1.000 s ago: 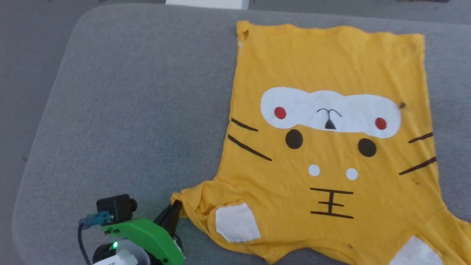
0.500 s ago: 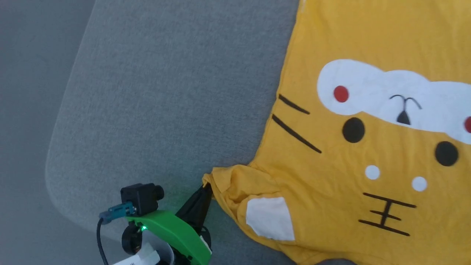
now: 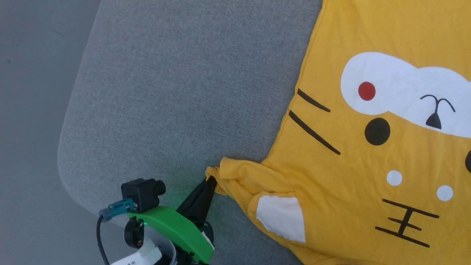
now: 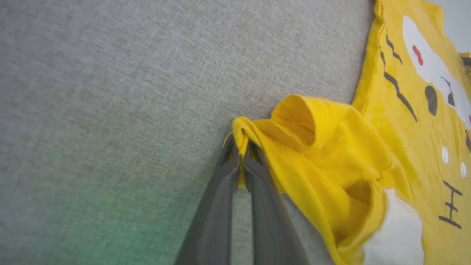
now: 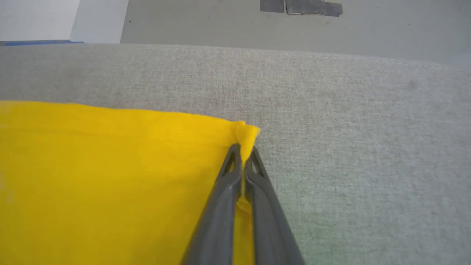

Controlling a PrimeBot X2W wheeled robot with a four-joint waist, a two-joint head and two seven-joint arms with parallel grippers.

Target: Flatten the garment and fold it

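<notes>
Grey woven pad [image 3: 165, 92] across the centre — smooth grey floor [image 3: 29, 110] down the left edge; right wrist view — dark tape patches [image 5: 301, 7] at top.

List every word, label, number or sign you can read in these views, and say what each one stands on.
"王": a sign of black strokes, three bars crossed by one stroke, printed on the garment.
On the white label at the base of the left gripper: dark print, too small to read.
No other words or numbers can be read.
</notes>
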